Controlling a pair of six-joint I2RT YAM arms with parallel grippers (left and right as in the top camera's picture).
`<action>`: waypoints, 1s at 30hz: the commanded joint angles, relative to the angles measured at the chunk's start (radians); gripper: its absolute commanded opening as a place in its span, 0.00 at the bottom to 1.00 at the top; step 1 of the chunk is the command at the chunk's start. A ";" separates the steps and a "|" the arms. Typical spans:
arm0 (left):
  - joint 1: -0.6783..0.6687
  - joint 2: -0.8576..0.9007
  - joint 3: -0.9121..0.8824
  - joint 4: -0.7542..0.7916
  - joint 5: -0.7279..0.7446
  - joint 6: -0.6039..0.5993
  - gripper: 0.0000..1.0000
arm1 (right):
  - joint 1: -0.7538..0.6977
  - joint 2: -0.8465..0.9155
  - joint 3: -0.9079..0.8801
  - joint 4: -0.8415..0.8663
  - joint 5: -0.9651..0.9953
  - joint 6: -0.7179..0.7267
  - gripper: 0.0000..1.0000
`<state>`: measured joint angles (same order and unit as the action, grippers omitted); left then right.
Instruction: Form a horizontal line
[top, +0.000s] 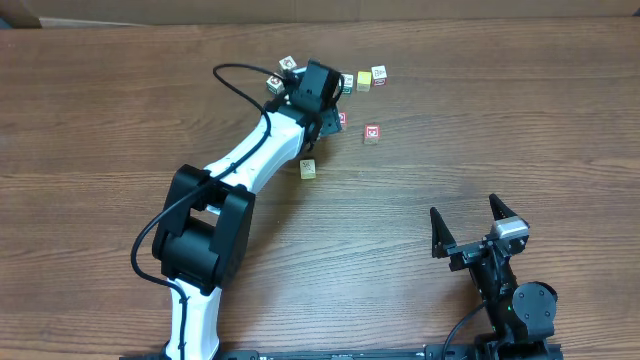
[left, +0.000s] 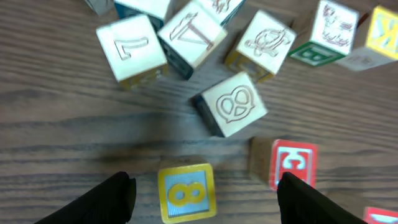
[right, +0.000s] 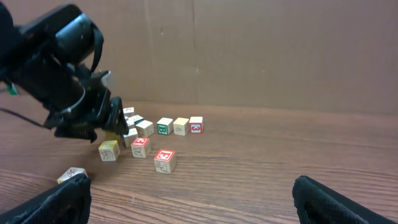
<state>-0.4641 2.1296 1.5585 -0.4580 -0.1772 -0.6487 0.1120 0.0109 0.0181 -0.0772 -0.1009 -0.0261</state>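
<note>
No straight row of four cubes shows; the small wooden picture cubes lie scattered at the far middle of the table. My left gripper (top: 322, 112) is open over them. In the left wrist view its fingers (left: 205, 190) stand wide on either side of a yellow-trimmed blue "8" cube (left: 186, 193) without touching it. A red-faced cube (left: 292, 165) lies just right of it. A pretzel cube (left: 235, 102) lies beyond. My right gripper (top: 465, 210) is open and empty near the front right, far from the cubes (right: 193, 193).
A "7" cube (left: 132, 48), a turtle cube (left: 264, 42) and a green-trimmed cube (left: 326, 31) cluster at the far side. A short row of green, yellow and red-trimmed cubes (top: 363, 81) lies behind. A red cube (top: 372, 133) and a pale yellow cube (top: 308, 169) lie alone nearer the front.
</note>
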 joint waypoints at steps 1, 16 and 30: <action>-0.001 0.009 -0.032 0.039 -0.021 -0.003 0.70 | -0.003 -0.008 -0.010 0.003 -0.002 -0.005 1.00; 0.000 0.009 -0.050 0.067 -0.052 -0.002 0.69 | -0.003 -0.008 -0.010 0.003 -0.002 -0.005 1.00; -0.001 0.067 -0.051 0.097 -0.066 -0.002 0.64 | -0.003 -0.008 -0.010 0.003 -0.002 -0.005 1.00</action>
<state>-0.4641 2.1616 1.5242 -0.3687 -0.2253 -0.6487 0.1120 0.0109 0.0181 -0.0769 -0.1005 -0.0261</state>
